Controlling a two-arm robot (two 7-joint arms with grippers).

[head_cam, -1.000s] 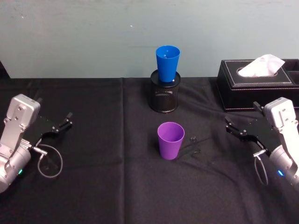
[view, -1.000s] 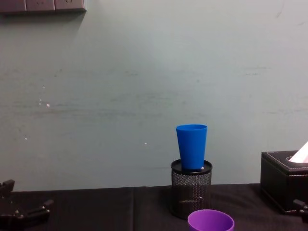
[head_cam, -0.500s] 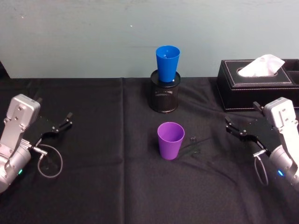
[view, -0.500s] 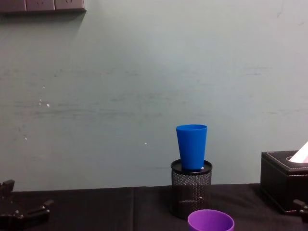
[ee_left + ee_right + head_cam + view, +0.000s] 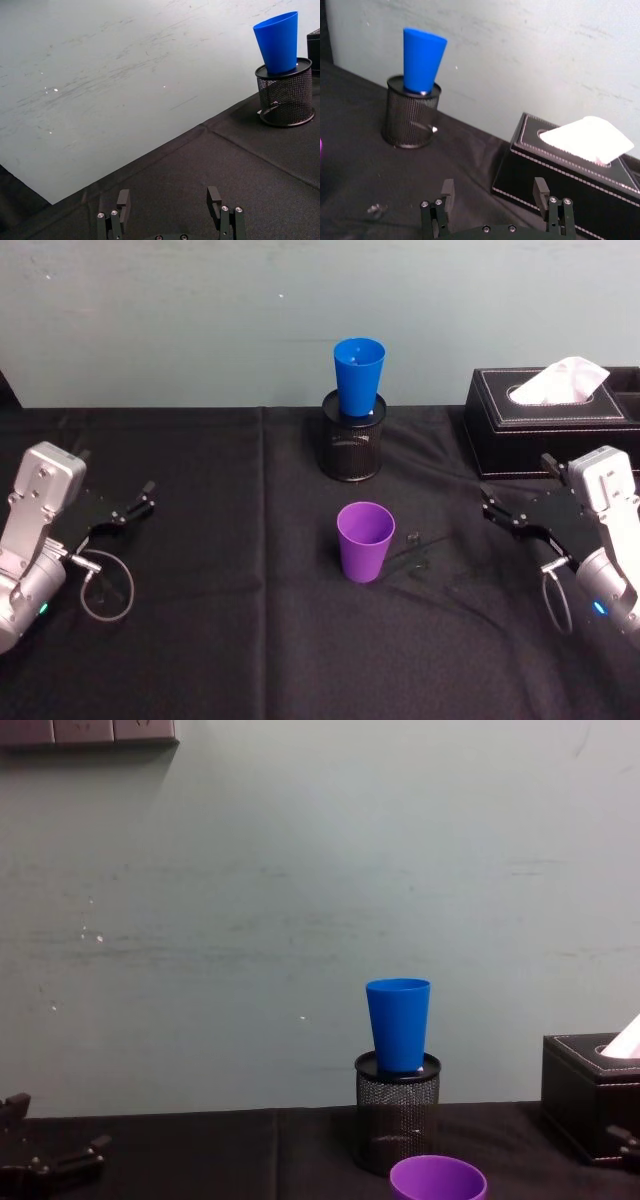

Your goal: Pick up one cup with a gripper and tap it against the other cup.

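Purple tumbler [image 5: 364, 540] upright on black cloth [image 5: 230, 640], blue tumbler [image 5: 358, 375] seated on upturned mesh pen holder [image 5: 352, 450] behind it, left gripper [image 5: 138, 502] and right gripper [image 5: 490, 508] well apart at either side, jaws spread.

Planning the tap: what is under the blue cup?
The blue cup stands upright on the closed top of an upturned black mesh pen holder.

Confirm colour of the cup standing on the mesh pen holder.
Bright blue, plain. The cup on the pen holder shows best in the wrist views.
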